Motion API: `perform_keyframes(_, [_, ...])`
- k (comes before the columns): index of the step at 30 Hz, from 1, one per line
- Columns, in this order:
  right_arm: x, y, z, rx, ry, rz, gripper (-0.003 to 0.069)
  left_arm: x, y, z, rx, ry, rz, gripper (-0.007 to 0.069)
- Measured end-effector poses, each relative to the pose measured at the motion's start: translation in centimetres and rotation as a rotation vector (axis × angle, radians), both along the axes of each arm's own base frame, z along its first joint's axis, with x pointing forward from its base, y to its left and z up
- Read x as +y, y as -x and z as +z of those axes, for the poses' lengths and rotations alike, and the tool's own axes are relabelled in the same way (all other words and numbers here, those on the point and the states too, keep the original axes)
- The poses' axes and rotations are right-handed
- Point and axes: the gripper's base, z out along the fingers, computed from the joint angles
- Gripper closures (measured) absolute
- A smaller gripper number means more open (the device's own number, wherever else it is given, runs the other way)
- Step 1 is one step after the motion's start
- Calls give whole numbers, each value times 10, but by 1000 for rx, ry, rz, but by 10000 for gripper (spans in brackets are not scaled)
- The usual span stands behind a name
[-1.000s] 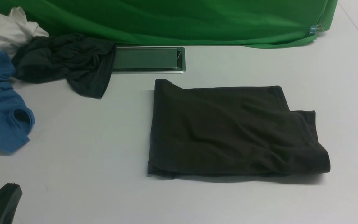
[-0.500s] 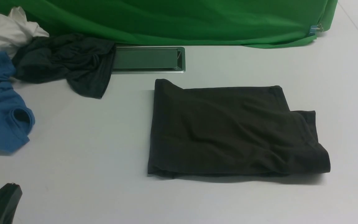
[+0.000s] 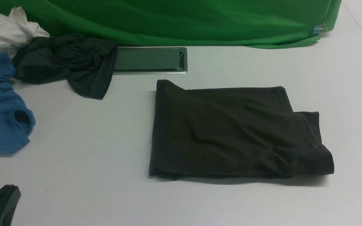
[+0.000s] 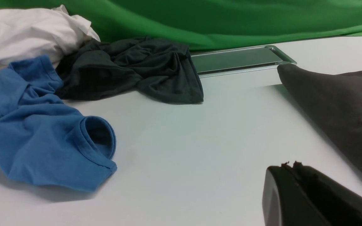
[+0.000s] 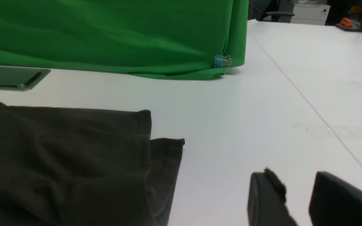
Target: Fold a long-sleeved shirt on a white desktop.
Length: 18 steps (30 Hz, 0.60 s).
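Now the long-sleeved shirt (image 3: 236,135) lies folded into a soft, rumpled rectangle on the white desktop (image 3: 90,150), just in front of the grey metal hatch (image 3: 149,59) and a little to its right; its dark knit shows shallow creases, layered edges along the near side and a lower layer jutting out at the right end. No sleeves, print or label can be made out in this bundle. Left of the hatch, a crumpled charcoal garment (image 3: 68,64) overlaps the hatch's end, with a blue shirt (image 3: 2,106) and a white cloth (image 3: 5,29) beyond it, both cut off by the frame. Behind the hatch hangs a smooth green cloth (image 3: 181,20), pinned by a small clip (image 5: 222,60). The left gripper (image 4: 289,166) shows only its black tips, pressed together with nothing between them. The right gripper (image 5: 297,182) has a clear gap between its fingers, holding nothing, well apart from the shirt.
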Motion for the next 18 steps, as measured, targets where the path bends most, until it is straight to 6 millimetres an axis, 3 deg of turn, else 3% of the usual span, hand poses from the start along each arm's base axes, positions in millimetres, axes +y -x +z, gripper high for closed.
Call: perform_keyframes(18, [0,0,0,1,0,0,419,1,0,0,0,0,23,605])
